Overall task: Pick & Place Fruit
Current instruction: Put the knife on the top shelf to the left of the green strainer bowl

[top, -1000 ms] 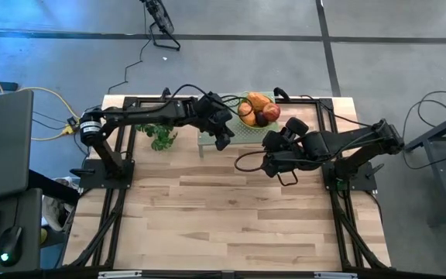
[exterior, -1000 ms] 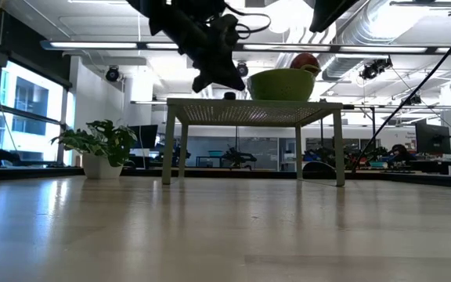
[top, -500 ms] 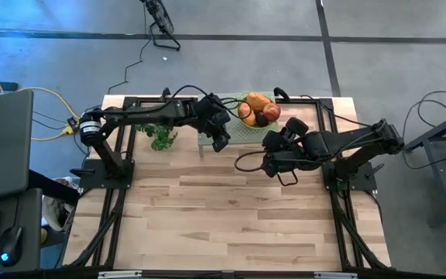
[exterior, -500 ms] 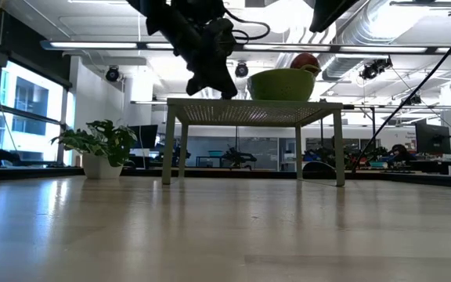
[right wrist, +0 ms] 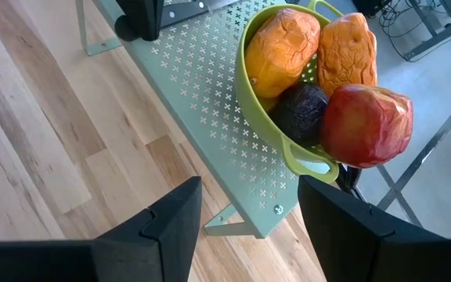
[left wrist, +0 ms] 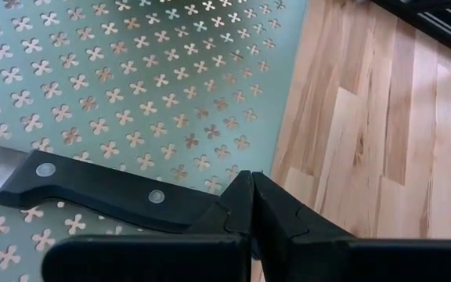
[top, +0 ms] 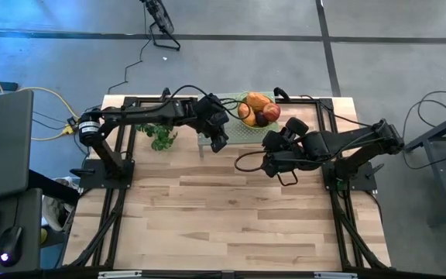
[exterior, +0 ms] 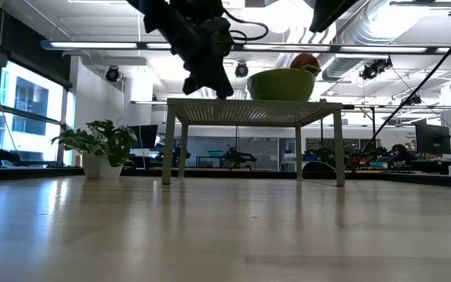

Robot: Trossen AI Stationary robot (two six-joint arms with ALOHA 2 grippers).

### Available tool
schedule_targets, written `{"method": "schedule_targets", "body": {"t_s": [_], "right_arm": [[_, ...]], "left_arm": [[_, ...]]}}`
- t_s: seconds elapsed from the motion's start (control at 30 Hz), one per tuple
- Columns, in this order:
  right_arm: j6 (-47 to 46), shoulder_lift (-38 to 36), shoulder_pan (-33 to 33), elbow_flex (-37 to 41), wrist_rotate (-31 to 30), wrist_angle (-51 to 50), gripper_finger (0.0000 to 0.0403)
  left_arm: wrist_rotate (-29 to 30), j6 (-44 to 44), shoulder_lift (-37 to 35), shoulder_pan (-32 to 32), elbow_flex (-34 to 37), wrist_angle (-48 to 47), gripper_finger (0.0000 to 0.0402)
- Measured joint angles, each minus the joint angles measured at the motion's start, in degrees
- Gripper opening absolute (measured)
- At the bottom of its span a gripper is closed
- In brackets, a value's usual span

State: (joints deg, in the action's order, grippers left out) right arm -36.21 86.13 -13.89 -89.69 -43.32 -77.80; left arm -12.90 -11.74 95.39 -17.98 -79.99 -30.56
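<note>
Two orange oblong fruits point(right wrist: 284, 47), a red apple point(right wrist: 366, 125) and a dark purple round fruit point(right wrist: 300, 113) lie in a green bowl point(right wrist: 245, 94). The bowl point(exterior: 282, 84) stands on a small green perforated stand point(top: 238, 133). My left gripper point(left wrist: 252, 184) is shut and empty over the stand's near left part point(top: 218, 141), its tips at the butt end of a black-handled knife point(left wrist: 108, 192) that lies flat on the stand. My right gripper point(right wrist: 249, 211) is open and empty, above the table right of the stand point(top: 272, 145). The tiny red-orange pieces are out of view. My left gripper's shut fingertips point(left wrist: 241, 196) stand at the butt end of the knife's handle point(left wrist: 194, 211), coming from above. The fingers themselves hide that end, so I cannot tell whether they touch it.
A green leafy plant point(top: 161, 136) stands on the table left of the stand, in a white pot in the low view point(exterior: 99, 164). The stand's legs point(exterior: 167, 145) rest on the wooden table point(top: 231, 217), whose near half lies bare. Cables trail from the right arm point(top: 246, 161).
My left gripper, still shut, has drifted a little toward the table's left edge above the stand. The right arm and the fruit have kept still.
</note>
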Motion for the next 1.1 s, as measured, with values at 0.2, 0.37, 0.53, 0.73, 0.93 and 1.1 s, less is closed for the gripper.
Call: {"method": "schedule_targets", "body": {"t_s": [0.2,0.37,0.53,0.73,0.93,1.1], "right_arm": [[0.0,0.0,0.0,0.0,0.01,0.0,0.0206],[0.0,0.0,0.0,-0.01,0.01,0.0,0.0206],[0.0,0.0,0.0,-0.01,0.01,0.0,0.0206],[0.02,0.0,0.0,-0.02,0.01,0.0,0.0206],[0.96,0.0,0.0,-0.02,-0.2,-0.23,0.0206],[0.98,0.0,0.0,-0.02,-0.23,-1.27,0.0206]], "left_arm": [[-0.09,-0.03,-0.04,0.0,0.02,0.03,0.0001],[-0.25,-0.05,-0.04,0.02,0.07,0.19,0.0001],[-0.27,-0.05,-0.04,0.0,0.07,0.58,0.0001],[-0.29,-0.03,-0.02,0.02,-0.65,-0.85,0.0001],[-0.43,2.25,-0.04,0.01,-6.45,-5.27,0.0001],[-0.42,5.02,-0.17,0.09,-13.12,-11.07,0.0001]]}}
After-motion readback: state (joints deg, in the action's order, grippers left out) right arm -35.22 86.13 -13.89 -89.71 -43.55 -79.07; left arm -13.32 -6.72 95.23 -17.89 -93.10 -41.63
